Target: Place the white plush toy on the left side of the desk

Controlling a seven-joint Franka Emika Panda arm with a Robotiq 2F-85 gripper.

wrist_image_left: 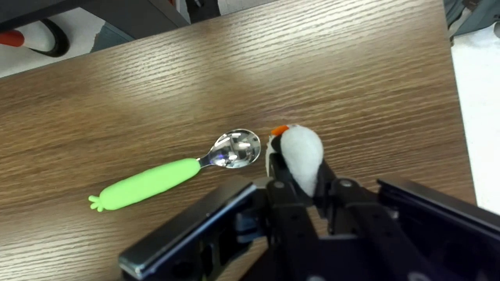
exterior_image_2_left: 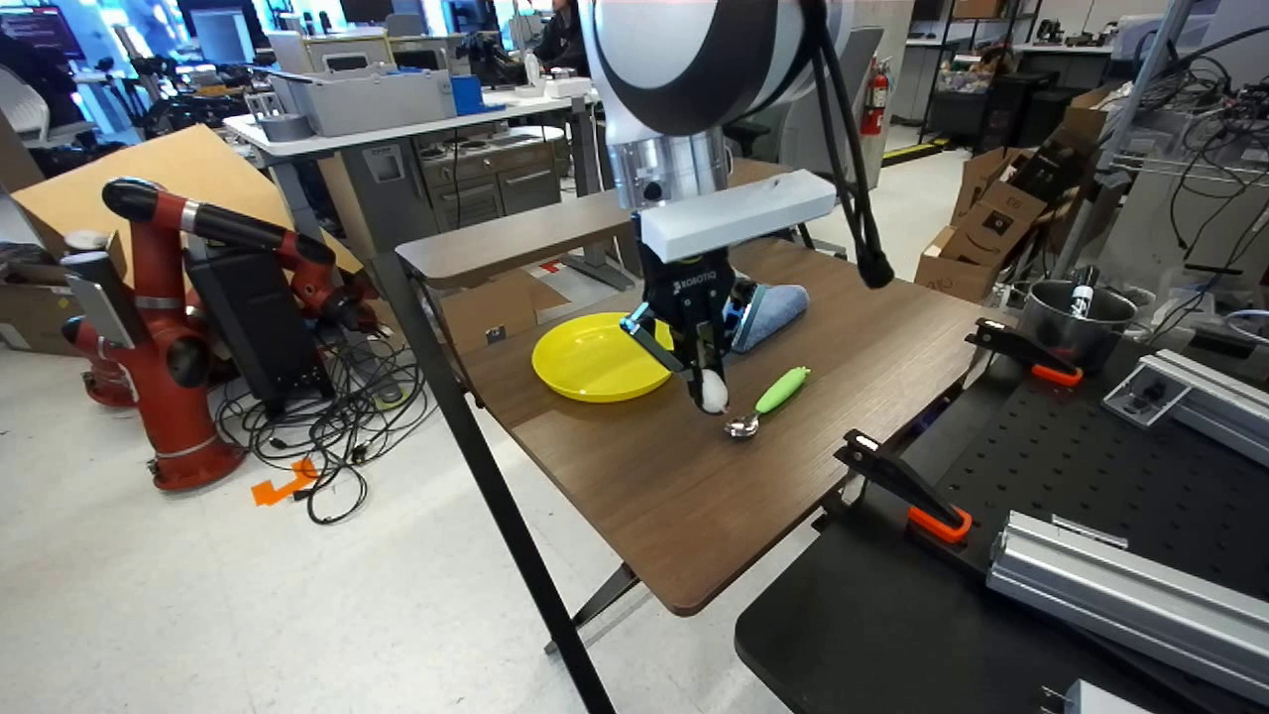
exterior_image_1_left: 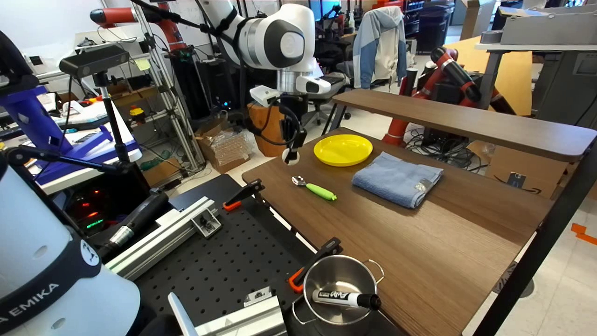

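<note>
Nearest in the wrist view, the pincer (wrist_image_left: 300, 175) is pinching the white plush toy (wrist_image_left: 302, 148) above the table (wrist_image_left: 156, 97) near the spoon (wrist_image_left: 172, 175), presumably holding it high to clear the spoon.

Plush toy (wrist_image_left: 304, 154): white, small orange patch. Gripper (wrist_image_left: 299, 164): black, white ROBOTIQ lettering. Desk (exterior_image_1_left: 443, 242): brown, darker wood-grain streaks. Plate (exterior_image_1_left: 343, 150): plain bright yellow. Spoon (wrist_image_left: 183, 169): silver bowl and neck, lime-green handle. Cloth (exterior_image_1_left: 394, 179): blue-grey, pale tag (exterior_image_1_left: 423, 185). Pot (exterior_image_1_left: 322, 273): silver. Marker (exterior_image_1_left: 346, 298): white barrel, black print, black cap. Board (exterior_image_1_left: 224, 261): black, regular rows of holes. Clamps (exterior_image_2_left: 907, 486): black, bright orange ends. Rails (exterior_image_2_left: 1130, 600): silver. Arm (exterior_image_1_left: 280, 44): mostly white, dark joint covers, white lettering on black base band. Background robots (exterior_image_2_left: 183, 426): red and black. Jacket (exterior_image_1_left: 381, 46): pale blue and off-white. Boxes (exterior_image_2_left: 996, 223): cardboard brown. Fire extinguisher (exterior_image_2_left: 875, 99): red. Floor (exterior_image_2_left: 198, 595): off-white, orange tape (exterior_image_1_left: 579, 229).
</note>
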